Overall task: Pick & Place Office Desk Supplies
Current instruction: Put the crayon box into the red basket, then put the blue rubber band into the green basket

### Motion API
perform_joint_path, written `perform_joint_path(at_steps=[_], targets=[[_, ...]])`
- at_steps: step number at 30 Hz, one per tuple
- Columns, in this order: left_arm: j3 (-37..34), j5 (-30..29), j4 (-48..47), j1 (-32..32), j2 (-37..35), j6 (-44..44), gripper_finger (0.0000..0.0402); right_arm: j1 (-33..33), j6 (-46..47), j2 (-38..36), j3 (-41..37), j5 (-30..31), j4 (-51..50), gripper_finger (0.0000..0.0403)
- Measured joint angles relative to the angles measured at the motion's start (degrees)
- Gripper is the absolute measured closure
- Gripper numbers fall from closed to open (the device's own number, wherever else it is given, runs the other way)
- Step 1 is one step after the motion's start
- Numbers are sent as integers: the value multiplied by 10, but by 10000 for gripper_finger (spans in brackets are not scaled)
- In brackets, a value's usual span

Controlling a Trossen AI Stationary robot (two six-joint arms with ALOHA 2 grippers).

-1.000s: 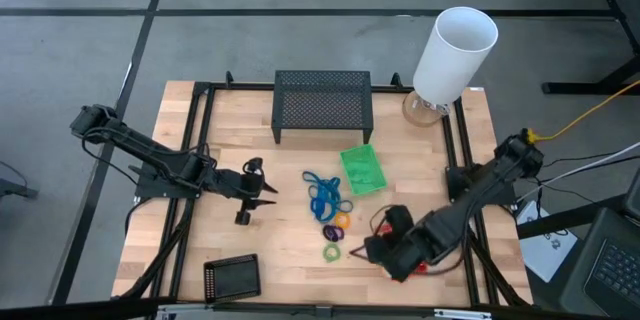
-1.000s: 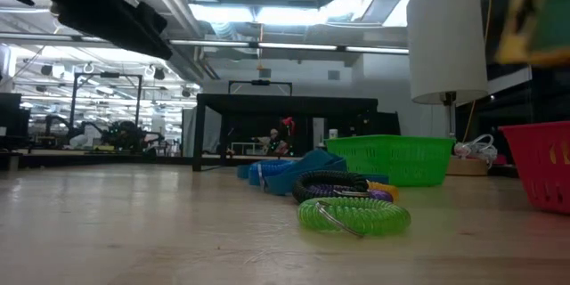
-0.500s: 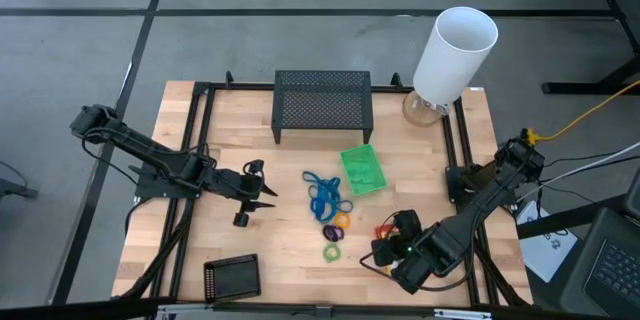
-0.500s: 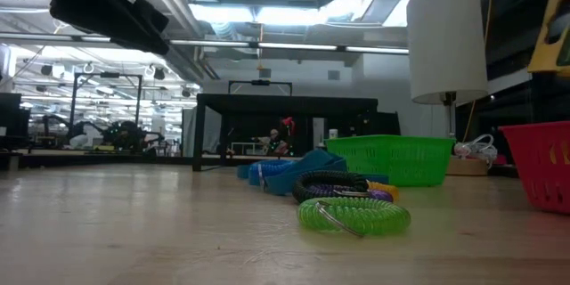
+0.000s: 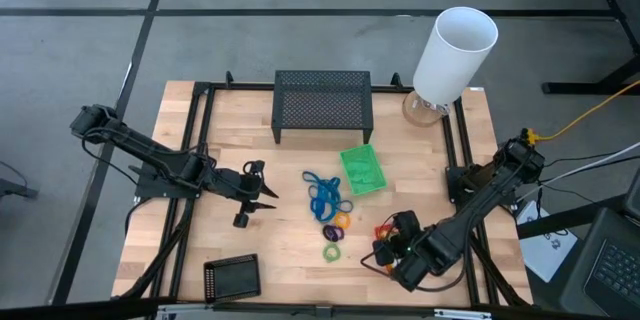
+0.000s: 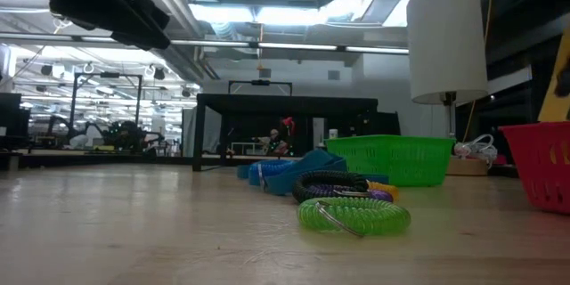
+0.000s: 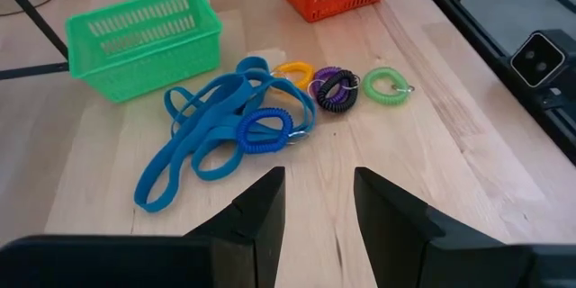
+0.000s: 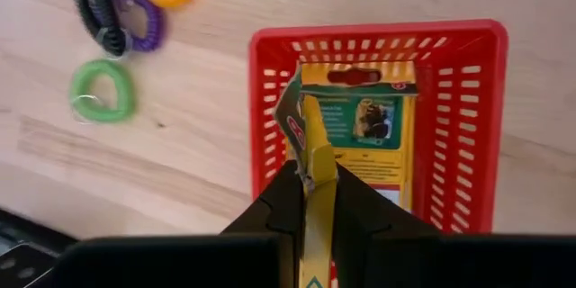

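My right gripper is over the red basket at the table's near right, shut on a yellow flat pack. A second yellow-and-green pack lies flat in that basket. My left gripper hovers open at the table's left middle, its fingers aimed at the pile of blue band loops. Beside the loops lie small coiled rings: blue, orange, purple and green. The green basket stands beyond them. My right gripper pinches the yellow pack between its two fingers, seen edge-on. The fingers come from above, pointing steeply down. The pack hangs below them over the red basket's inside; whether its lower end touches the basket I cannot tell.
A wide black mesh stand is at the far middle and a tall white cylinder at the far right corner. A black basket sits at the near left. Bare wood lies between my left gripper and the black basket.
My right gripper has sunk toward the red basket and shifted a little toward the table's right edge, carrying the yellow pack down with it. In the low view the pack has dropped from the top right corner a little way down the right edge.
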Motion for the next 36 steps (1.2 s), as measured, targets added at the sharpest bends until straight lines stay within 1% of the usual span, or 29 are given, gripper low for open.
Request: perform_joint_path(at_steps=[2,10,14,20,21,22,27,30,33,36], targets=[[0,0,0,0,0,0,272,0,-5,0,-8,-9,10,374],[0,2,0,0,0,-3,272,0,-29,0,-36,-8,86,374],[0,2,0,0,0,-4,272,0,-27,0,-42,-10,90,374],[0,24,0,0,0,-7,272,0,-33,0,-42,-7,94,371],[0,24,0,0,0,-7,272,0,-37,0,-42,-7,94,360],[0,24,0,0,0,-7,272,0,-43,0,-42,-5,94,341],[0,24,0,0,0,-6,272,-1,-63,0,-26,-3,74,201],[0,24,0,0,0,-6,272,-2,-70,0,-7,-8,41,131],[0,24,0,0,0,-2,272,-2,-56,-1,16,-18,-16,87],[0,24,0,0,0,-2,272,-2,-49,-1,48,-35,-84,67]])
